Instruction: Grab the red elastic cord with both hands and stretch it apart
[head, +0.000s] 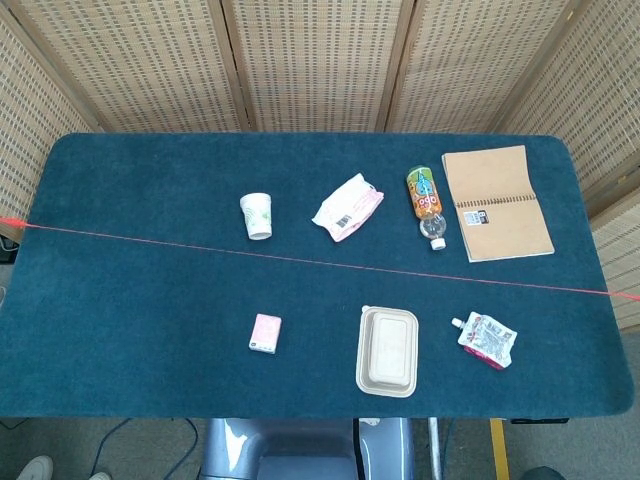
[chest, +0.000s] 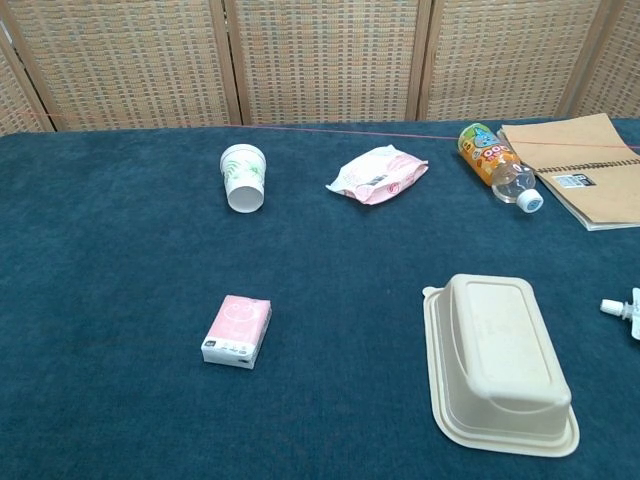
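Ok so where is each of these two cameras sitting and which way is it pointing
Head view: sits high, looks almost straight down on the whole blue table; the red elastic cord crosses it edge to edge; only the robot's base shows, no hand.
Chest view: sits low at the near edge, looks across the table toward the wicker screen; nothing of the robot shows.
Shared: paper cup, tissue pack, food container, bottle, notebook.
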